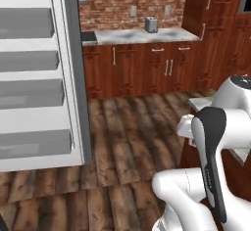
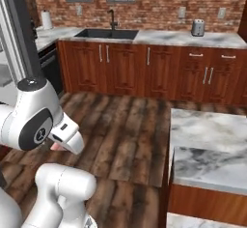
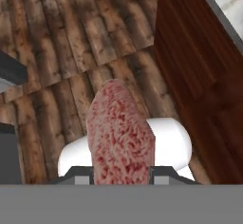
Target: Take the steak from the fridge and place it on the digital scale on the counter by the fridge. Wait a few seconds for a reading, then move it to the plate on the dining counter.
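A: Where's the steak [image 3: 121,133] right now?

B: Pinched between the 2 dark tips of the gripper [image 3: 121,174], jaws narrow on it. Its long axis runs straight out from the hand, over the plank floor [image 3: 71,38].

A: Texture?

B: Mottled pinkish-red, a flat slab with a rounded far end; I'd expect it to be soft.

A: And the dining counter [image 2: 212,145]?

B: Veined marble over red-brown panels, off to the arm's right, close by. The open fridge [image 1: 37,73] sits left. I can't spot the plate
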